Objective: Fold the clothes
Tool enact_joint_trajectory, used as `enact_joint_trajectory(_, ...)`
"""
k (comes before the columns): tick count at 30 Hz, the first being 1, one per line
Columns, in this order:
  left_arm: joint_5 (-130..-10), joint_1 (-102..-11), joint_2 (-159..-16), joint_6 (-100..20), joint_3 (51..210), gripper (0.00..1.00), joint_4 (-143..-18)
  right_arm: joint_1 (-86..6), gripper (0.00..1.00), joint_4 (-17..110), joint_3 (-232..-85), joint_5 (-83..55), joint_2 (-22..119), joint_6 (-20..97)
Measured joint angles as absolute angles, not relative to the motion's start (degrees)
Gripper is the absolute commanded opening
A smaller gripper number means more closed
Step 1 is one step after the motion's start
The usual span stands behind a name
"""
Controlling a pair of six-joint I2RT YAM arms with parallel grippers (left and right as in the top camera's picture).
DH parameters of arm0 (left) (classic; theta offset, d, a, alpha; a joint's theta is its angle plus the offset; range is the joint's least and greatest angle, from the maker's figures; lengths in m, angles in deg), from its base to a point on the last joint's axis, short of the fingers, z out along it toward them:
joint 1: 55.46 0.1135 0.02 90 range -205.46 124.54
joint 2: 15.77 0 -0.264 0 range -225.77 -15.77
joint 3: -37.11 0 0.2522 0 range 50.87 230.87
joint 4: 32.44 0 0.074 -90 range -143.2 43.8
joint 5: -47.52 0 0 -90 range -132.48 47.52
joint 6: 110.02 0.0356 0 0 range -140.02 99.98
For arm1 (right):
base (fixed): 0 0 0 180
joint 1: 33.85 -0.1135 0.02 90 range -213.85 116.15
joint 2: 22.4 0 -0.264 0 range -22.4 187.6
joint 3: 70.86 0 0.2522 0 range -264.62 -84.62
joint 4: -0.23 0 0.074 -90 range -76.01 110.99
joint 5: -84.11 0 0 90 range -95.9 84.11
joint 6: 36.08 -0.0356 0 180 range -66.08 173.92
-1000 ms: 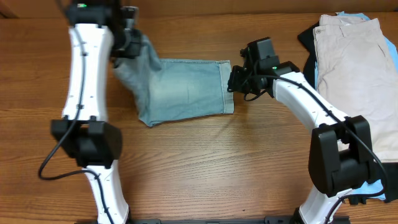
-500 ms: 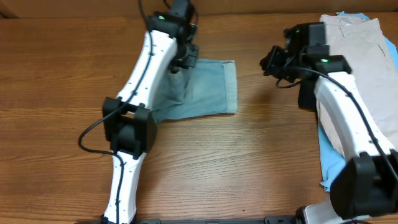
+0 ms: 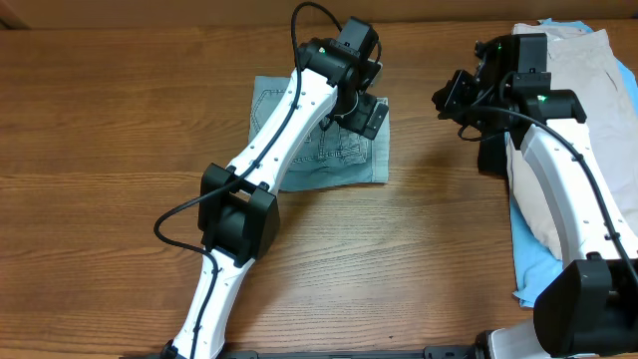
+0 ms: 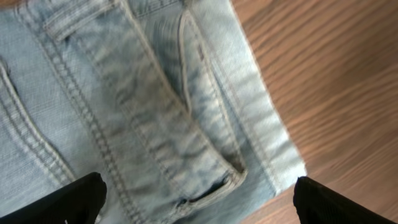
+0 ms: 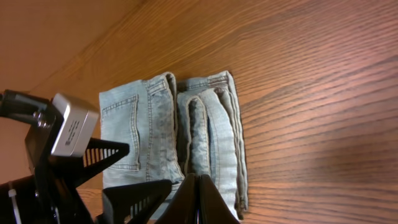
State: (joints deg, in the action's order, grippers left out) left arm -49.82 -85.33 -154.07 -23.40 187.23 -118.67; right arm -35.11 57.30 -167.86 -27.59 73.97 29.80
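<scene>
One fold looks finished: denim shorts (image 3: 344,160) lie doubled left of centre, my left gripper (image 4: 198,190) spread wide over their right edge. Next, I reckon, with my right gripper (image 5: 198,186) pinched closed on nothing, my left one goes down and closes on the denim shorts.

The left arm (image 3: 284,125) has smooth white tubular shells set between blocky black joint housings (image 3: 237,214). A thin black cable (image 3: 177,214) loops out beside the elbow joint, and another arcs above the wrist, where a small green light (image 3: 321,47) glows. The right arm (image 3: 558,165) is built alike: white shells, black joints, a black cable along the shell, green lights. The black left gripper (image 3: 365,112) has ribbed, truss-patterned fingers (image 5: 106,151) and carries a grey box (image 5: 73,124) with fine print.
</scene>
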Motion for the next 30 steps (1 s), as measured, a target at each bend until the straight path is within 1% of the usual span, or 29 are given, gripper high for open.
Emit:
enact_joint_trajectory(4,-49.8,-84.98,-154.07,-18.15,187.23,1.0,-121.22,-34.67,0.04,57.96,-167.86,-27.48,73.97,30.39)
enact_joint_trajectory(13,-48.55,-85.87,-154.14,-3.55,186.77,1.0,-122.82,-34.62,0.04,60.71,-167.86,-25.8,73.97,31.09)
enact_joint_trajectory(20,-42.15,-87.12,-155.47,6.22,181.79,1.0,-125.92,-34.62,0.04,62.44,-167.86,-24.18,73.97,31.46)
enact_joint_trajectory(25,-40.2,-86.88,-155.97,10.26,176.08,1.0,-124.33,-34.62,0.04,62.92,-167.86,-23.41,73.97,31.48)
enact_joint_trajectory(26,-39.98,-86.81,-155.97,10.64,175.08,0.99,-123.91,-34.62,0.04,62.92,-167.86,-23.39,73.97,31.48)
enact_joint_trajectory(28,-39.63,-86.62,-155.97,11.18,173.55,0.95,-122.99,-34.62,0.04,62.94,-167.86,-23.26,73.97,31.48)
enact_joint_trajectory(30,-39.2,-86.55,-155.97,11.82,171.88,0.86,-120.98,-34.62,0.04,62.94,-167.86,-23.17,73.97,31.48)
